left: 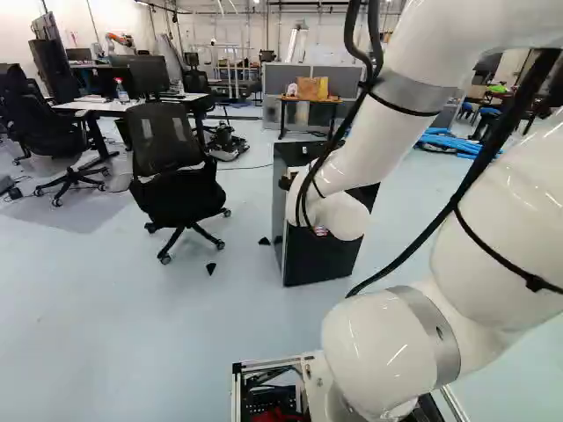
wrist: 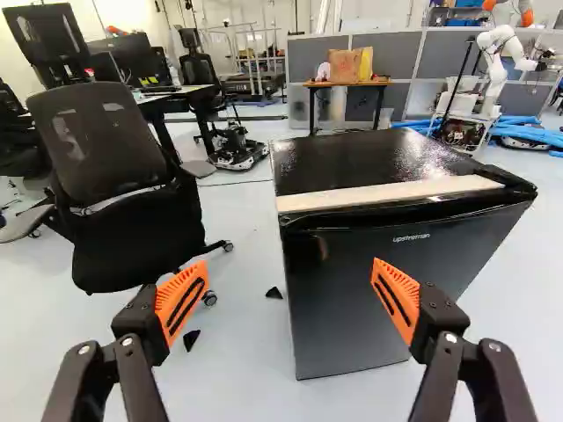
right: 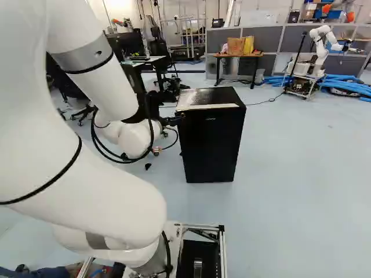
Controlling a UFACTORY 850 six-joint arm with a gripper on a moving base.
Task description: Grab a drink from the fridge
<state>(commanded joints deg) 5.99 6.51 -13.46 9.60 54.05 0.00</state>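
At the left of the left base view stands a black swivel office chair (left: 46, 127), beside a white-topped desk (left: 92, 106) carrying dark monitors and a small clear bottle with a blue label (left: 121, 91). Next comes a black mesh-backed office chair (left: 180, 189) on a wheeled base. Two small black wedge-shaped pieces (wrist: 274, 293) lie apart on the pale blue-grey floor (left: 106, 325), between that chair and the fridge.

The white jointed arm reaches forward, with the black two-fingered hand (right: 178, 119) near the fridge. In the wrist view the orange-padded fingers of the hand (wrist: 286, 303) stand wide apart, one seen against the fridge's front, the other against the floor and chair.

The black box-shaped fridge (right: 210, 142) stands upright on the floor ahead, its door closed, a pale strip (wrist: 391, 192) running along the front of its glossy top. Beyond it a wooden-topped table (right: 239, 55) holds a brown paper bag (right: 235, 46) and something yellow (right: 248, 44). Farther right, blue tubes (right: 348, 86) lie on the floor around another white robot arm on a cart (right: 320, 49).
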